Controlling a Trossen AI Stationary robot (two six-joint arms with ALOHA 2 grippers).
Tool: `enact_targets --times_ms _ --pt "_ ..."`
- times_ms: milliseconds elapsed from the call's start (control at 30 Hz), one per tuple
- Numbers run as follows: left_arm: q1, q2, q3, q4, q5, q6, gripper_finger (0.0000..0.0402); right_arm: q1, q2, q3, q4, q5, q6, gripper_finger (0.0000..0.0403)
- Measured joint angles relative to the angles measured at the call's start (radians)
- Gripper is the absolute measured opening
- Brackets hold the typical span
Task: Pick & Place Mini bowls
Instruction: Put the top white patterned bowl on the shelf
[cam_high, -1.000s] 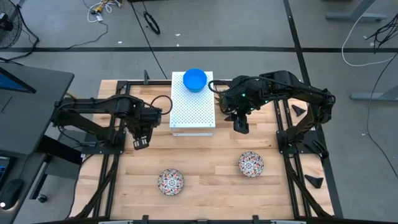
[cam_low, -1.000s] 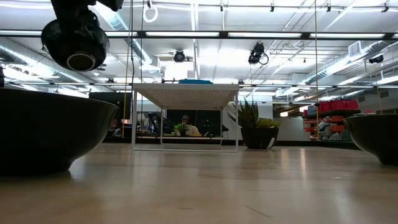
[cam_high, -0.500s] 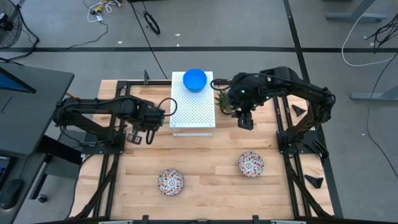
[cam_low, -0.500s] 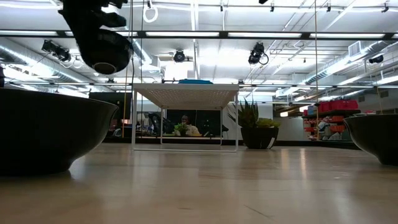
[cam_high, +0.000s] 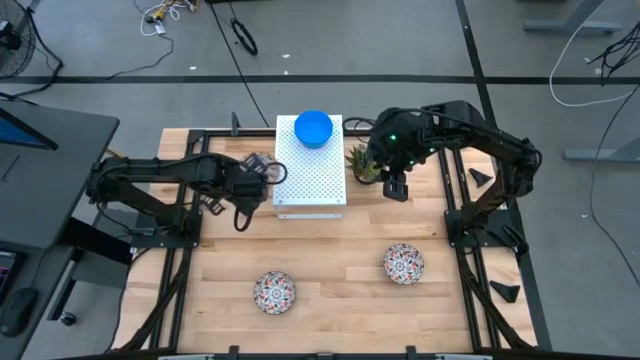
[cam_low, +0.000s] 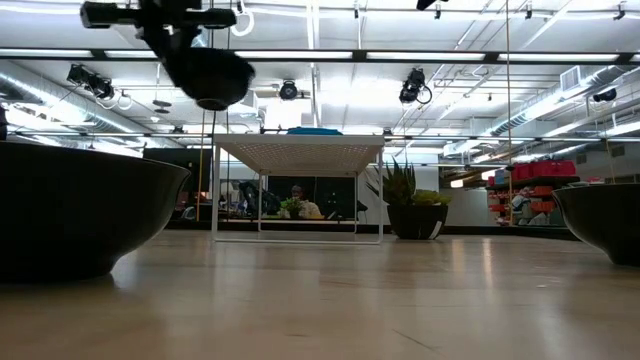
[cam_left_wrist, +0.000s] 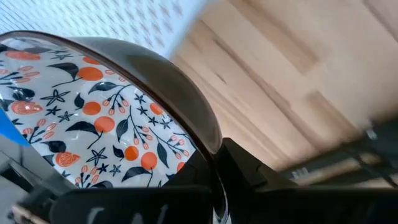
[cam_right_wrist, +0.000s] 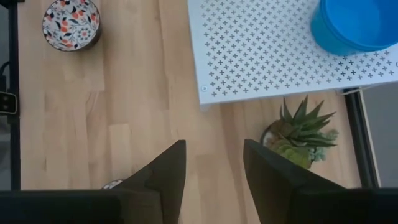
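My left gripper is shut on a floral mini bowl, white inside with red-and-blue flowers and dark outside. It hangs in the air by the left edge of the white perforated box; the low view shows the floral bowl above the box top. A bright blue bowl rests on its base on the box's far end. Two more floral bowls sit on the table's near half. My right gripper is open, right of the box, beside the potted plant. My left gripper holds the floral bowl at its rim, with one dark finger against the dark outer wall. The other dark finger is inside the bowl, at the rim. The bowl is lifted clear of the table and the box, hanging below the gripper.
The plant stands between the box and my right gripper. In the low view, two dark bowls loom at the near left and right. Bare wood lies between the box and the near bowls. Dark frame rails border the table.
My left gripper has carried the floral bowl toward the table's far right, from left of the box up to its left edge, turning as it went. My right gripper has drawn back slightly toward the far edge, staying open.
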Motion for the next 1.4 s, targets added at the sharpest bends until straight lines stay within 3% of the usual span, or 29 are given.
enact_targets --times_ms 200,667,1233,1400 --pt "0.030 0.027 0.000 0.103 0.059 0.083 0.0015 0.000 -0.002 0.000 0.000 0.000 -0.001 0.0162" --pt "0.073 0.140 0.028 0.274 0.067 0.246 0.0014 0.000 -0.005 0.000 0.000 0.000 0.001 0.0162" --pt "0.154 0.294 0.200 0.327 0.086 0.390 0.0014 0.000 -0.005 0.000 0.007 0.000 0.012 0.0162" --pt "0.160 0.300 0.202 0.330 0.097 0.410 0.0014 0.000 -0.005 0.000 0.005 0.000 0.027 0.0162"
